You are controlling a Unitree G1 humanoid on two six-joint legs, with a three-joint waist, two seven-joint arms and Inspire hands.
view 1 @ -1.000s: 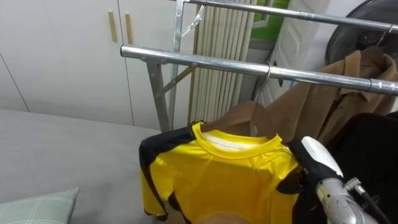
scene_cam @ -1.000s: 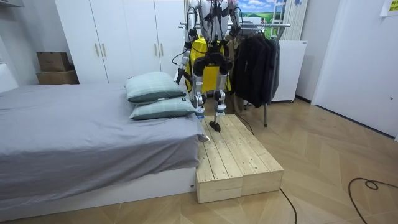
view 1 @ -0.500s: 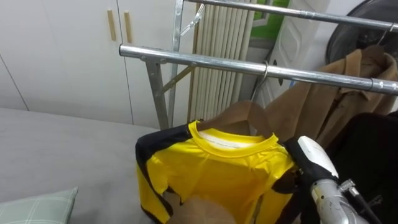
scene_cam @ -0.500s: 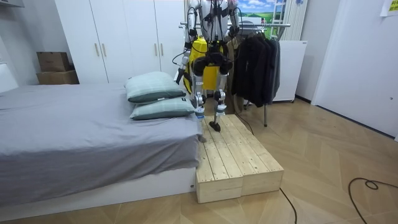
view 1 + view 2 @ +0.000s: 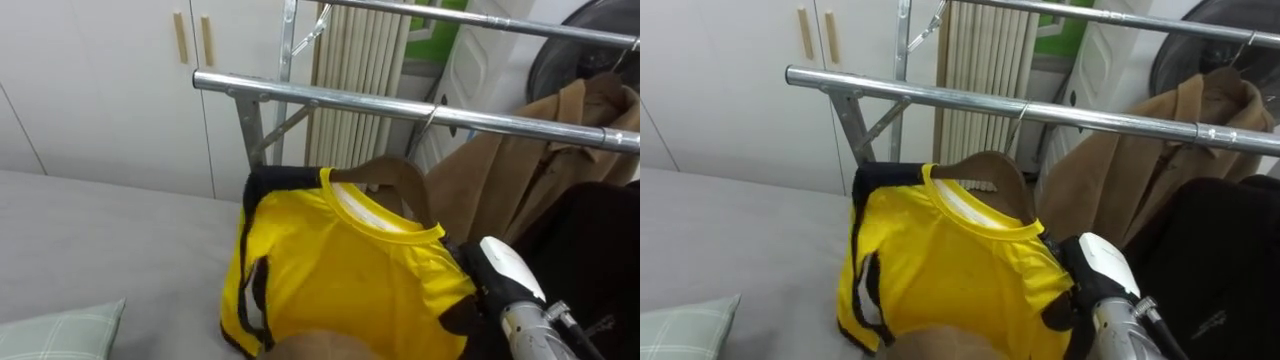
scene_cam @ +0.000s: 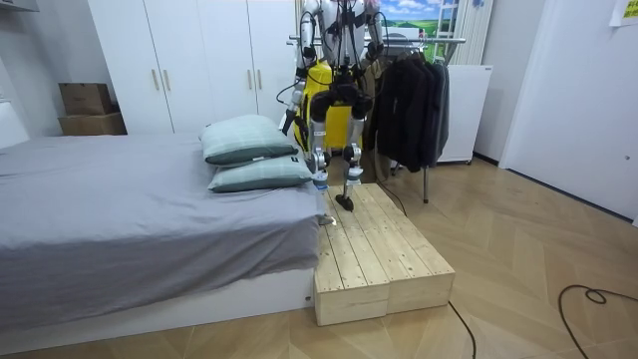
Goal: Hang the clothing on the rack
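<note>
A yellow shirt (image 5: 340,270) with black sleeves hangs on a brown wooden hanger (image 5: 395,180), which tilts down to the right. The hanger's metal hook (image 5: 432,112) sits at the lower steel rail (image 5: 330,97) of the clothes rack. My right arm (image 5: 510,270) comes in from the lower right and meets the shirt's right shoulder, where the black sleeve hides the hand. A tan rounded shape (image 5: 320,348) shows at the bottom edge under the shirt. In the room view I stand on a wooden platform (image 6: 379,249) facing the rack.
To the right hang a tan coat (image 5: 530,160) and a black garment (image 5: 590,250). A second rail (image 5: 450,20), which holds the coat, runs higher behind. A grey bed (image 5: 90,240) with a pillow (image 5: 60,330) lies to the left, with white wardrobe doors (image 5: 120,90) beyond.
The shirt's left shoulder has risen and shifted right, so shirt and hanger now tilt down to the right. My right arm has stayed at its right shoulder.
</note>
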